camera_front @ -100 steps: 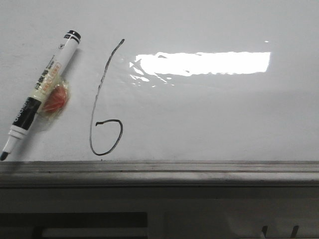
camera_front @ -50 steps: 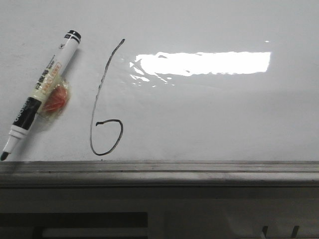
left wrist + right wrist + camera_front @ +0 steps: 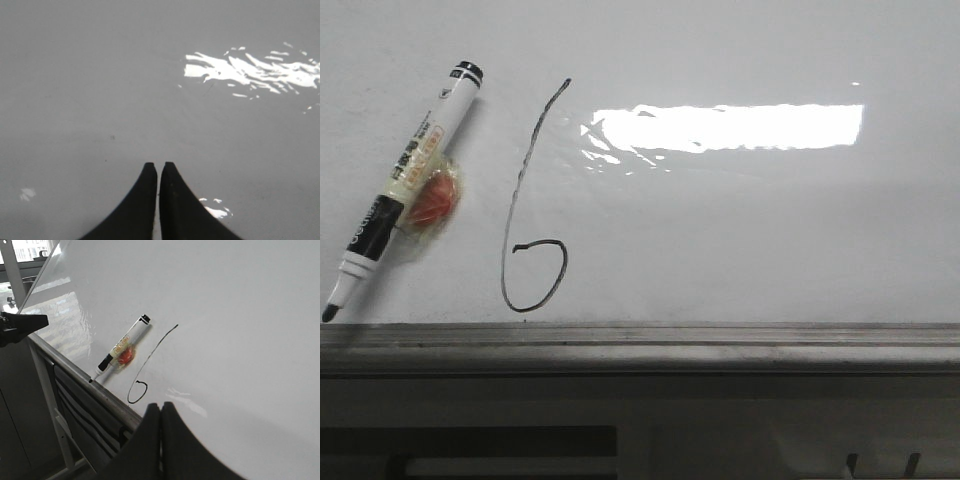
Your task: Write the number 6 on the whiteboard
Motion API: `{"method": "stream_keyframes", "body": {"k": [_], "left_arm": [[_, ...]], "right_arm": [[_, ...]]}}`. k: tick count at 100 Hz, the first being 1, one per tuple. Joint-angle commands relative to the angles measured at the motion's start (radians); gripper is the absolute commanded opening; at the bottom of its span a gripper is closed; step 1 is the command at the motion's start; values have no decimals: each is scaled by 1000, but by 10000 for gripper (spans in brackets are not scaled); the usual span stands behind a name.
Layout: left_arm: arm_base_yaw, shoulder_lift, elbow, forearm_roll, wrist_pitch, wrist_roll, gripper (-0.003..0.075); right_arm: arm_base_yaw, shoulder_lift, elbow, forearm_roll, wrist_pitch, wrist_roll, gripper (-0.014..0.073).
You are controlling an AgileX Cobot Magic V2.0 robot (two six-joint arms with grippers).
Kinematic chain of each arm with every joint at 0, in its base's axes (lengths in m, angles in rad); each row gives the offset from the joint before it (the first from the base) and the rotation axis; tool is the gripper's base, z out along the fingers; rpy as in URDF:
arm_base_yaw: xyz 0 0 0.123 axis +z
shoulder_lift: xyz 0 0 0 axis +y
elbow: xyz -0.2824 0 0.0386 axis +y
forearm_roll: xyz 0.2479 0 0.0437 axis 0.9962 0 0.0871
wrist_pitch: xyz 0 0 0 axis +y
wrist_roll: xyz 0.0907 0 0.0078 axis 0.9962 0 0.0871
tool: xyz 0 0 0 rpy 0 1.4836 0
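Note:
The number 6 (image 3: 525,200) is drawn in thin black line on the whiteboard (image 3: 750,230), left of a bright light reflection. It also shows in the right wrist view (image 3: 145,370). A black-and-white marker pen (image 3: 405,185) lies slanted to its left, tip down near the grey edge rail (image 3: 640,345), with a small orange blob beside it. My right gripper (image 3: 160,406) is shut and empty, off the board to the right of the 6. My left gripper (image 3: 157,165) is shut and empty over a plain grey surface. Neither gripper shows in the front view.
A dark grey panel (image 3: 620,420) lies below the rail. In the right wrist view the board's stand frame (image 3: 47,395) and the other arm's black fingers (image 3: 20,325) show at the left beyond the board's edge (image 3: 75,375).

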Motion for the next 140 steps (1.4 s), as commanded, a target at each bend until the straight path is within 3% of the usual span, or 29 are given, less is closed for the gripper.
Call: {"method": "stream_keyframes", "body": {"k": [1, 27, 43, 140], "left_arm": [[3, -28, 1, -1, -107, -7, -21], [5, -28, 4, -1, 14, -7, -21], [5, -28, 4, -1, 121, 87, -21], [5, -28, 4, -2, 117, 85, -21]], "right_arm": [[-8, 10, -25, -9, -82, -3, -63], [-8, 10, -25, -9, -82, -3, -63], [-8, 10, -25, -9, -82, -3, -63], [-8, 10, -25, -9, -82, -3, -63]]}}
